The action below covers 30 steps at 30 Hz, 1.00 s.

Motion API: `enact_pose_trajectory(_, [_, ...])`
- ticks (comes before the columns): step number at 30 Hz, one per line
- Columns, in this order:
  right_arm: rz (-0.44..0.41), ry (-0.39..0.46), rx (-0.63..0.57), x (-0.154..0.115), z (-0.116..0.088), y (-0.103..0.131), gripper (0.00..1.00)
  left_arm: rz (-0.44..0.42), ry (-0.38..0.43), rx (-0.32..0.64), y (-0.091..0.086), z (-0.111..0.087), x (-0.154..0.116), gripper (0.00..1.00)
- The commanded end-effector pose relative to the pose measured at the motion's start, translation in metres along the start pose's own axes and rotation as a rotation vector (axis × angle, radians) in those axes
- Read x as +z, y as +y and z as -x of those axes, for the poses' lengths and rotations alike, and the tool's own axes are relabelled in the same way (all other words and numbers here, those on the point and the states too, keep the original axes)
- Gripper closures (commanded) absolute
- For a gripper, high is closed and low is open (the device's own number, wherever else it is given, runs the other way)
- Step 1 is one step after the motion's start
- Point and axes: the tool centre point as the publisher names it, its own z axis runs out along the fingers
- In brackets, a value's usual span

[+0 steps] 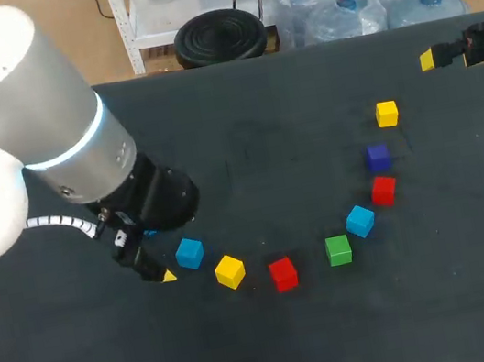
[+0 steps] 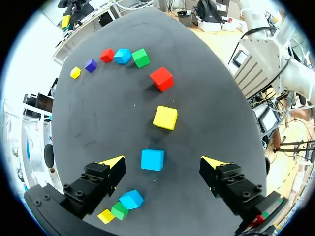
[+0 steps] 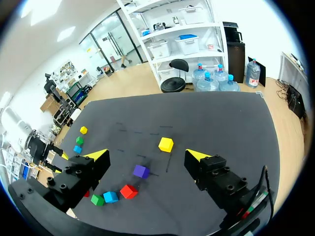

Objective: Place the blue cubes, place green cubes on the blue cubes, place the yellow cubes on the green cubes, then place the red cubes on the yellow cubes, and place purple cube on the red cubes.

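Matt dark table [image 1: 278, 342], smooth matt blue cube [image 2: 152, 160], glossy grey-white left arm [image 1: 25, 106] casing.

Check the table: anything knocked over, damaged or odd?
Nothing stands out. The small coloured cubes lie loose in an arc on the dark table, all flat, none stacked. The left gripper and right gripper are open and empty.
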Motion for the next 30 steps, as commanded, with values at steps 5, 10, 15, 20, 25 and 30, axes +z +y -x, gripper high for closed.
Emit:
enact_pose_trajectory(5, [-0.002, -0.001, 0.000, 0.000, 0.000, 0.000, 0.00, -0.057, -0.009, 0.021, 0.022, -0.005, 0.012, 0.00])
enact_pose_trajectory(10, [-0.002, -0.001, 0.000, 0.000, 0.000, 0.000, 0.00, -0.078, -0.015, 0.009, 0.023, -0.006, 0.021, 0.00])
enact_pose_trajectory(15, [-0.002, -0.001, 0.000, 0.000, 0.000, 0.000, 0.00, -0.090, -0.025, 0.000, 0.019, -0.007, 0.031, 0.00])
enact_pose_trajectory(20, [-0.002, -0.001, 0.000, 0.000, 0.000, 0.000, 0.00, -0.102, -0.034, -0.015, 0.015, -0.007, 0.039, 0.00])
enact_pose_trajectory(25, [-0.002, -0.001, 0.000, 0.000, 0.000, 0.000, 0.00, -0.104, -0.038, -0.019, 0.012, -0.009, 0.042, 0.00])
enact_pose_trajectory(30, [-0.002, -0.001, 0.000, 0.000, 0.000, 0.000, 0.00, -0.115, -0.040, -0.014, 0.012, -0.011, 0.046, 0.00])
